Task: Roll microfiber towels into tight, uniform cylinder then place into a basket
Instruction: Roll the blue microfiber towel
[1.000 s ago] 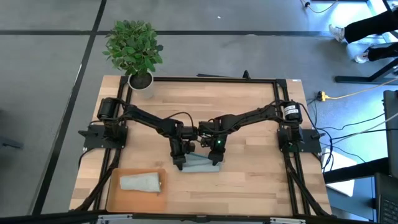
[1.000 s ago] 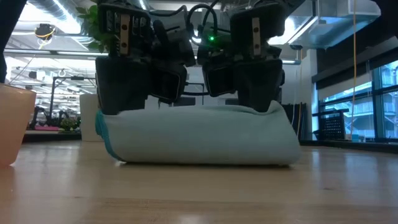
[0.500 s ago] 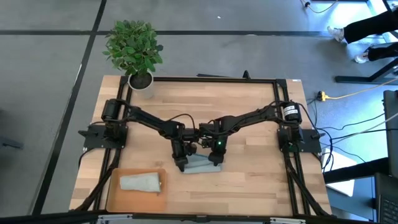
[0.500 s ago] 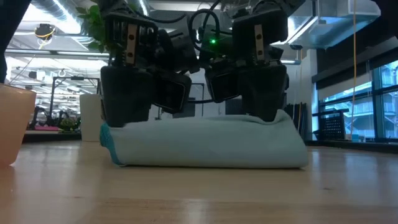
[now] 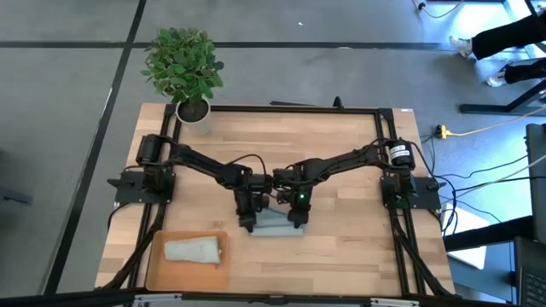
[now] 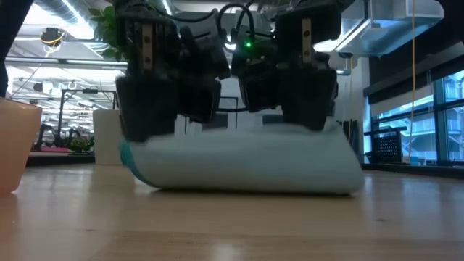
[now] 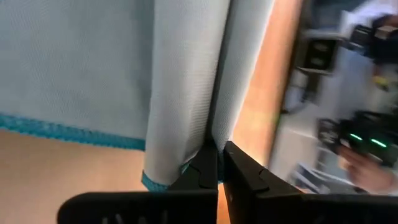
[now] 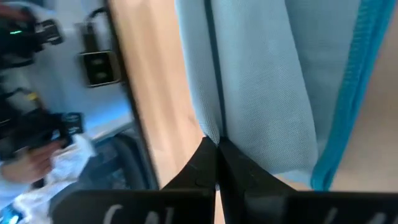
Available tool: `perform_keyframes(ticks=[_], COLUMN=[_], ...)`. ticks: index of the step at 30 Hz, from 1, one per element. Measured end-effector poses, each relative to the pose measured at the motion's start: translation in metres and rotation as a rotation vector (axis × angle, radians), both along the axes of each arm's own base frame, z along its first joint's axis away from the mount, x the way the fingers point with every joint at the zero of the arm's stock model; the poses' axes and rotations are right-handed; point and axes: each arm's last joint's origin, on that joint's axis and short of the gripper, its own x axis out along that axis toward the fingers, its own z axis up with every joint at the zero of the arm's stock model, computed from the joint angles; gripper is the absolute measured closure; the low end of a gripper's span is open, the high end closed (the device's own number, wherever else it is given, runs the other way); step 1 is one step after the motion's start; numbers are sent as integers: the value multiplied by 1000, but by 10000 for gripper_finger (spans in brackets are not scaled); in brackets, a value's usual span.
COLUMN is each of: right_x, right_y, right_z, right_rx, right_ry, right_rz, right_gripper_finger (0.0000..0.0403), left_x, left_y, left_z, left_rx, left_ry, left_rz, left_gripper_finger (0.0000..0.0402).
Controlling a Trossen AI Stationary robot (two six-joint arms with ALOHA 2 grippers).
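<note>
- At the lower middle of the high view, the light blue towel (image 5: 275, 223) is seen on the table (image 5: 341, 128), folded over into a thick, loose band rather than a tight cylinder.
- Compared with a second ago, the band's teal-hemmed end (image 6: 127, 156) has been drawn slightly rightward in the low view; this suggests another turn of the roll is being made.
- The left gripper (image 5: 247, 221) is clamped shut on a fold near the towel's left end, as shown at the bottom centre of the left wrist view (image 7: 214, 163).
- The right gripper (image 5: 296, 218) is likewise pinched closed on the fold near the towel's right end, at the bottom centre of the right wrist view (image 8: 216, 151).
- At the lower left of the high view, the pale grey-green towel (image 5: 194, 250) is already rolled and laid inside the basket (image 5: 154, 264), so about half the task appears done.
- Toward the upper left corner, a potted plant (image 5: 183, 68) is standing clear of the work.
</note>
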Motion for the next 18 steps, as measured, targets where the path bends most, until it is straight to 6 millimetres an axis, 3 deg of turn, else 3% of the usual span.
perform_keyframes(ticks=[6,18], right_x=[1,1], right_y=[3,2], right_z=[3,0], right_rx=[102,27], right_ry=[-40,4], right_rz=[46,-7], right_gripper_finger=[400,400], left_x=[-1,-2], left_y=[-6,-5], left_z=[6,5], left_rx=[-152,-132], left_ry=[-2,47], left_rz=[-66,-19], left_gripper_finger=[401,401])
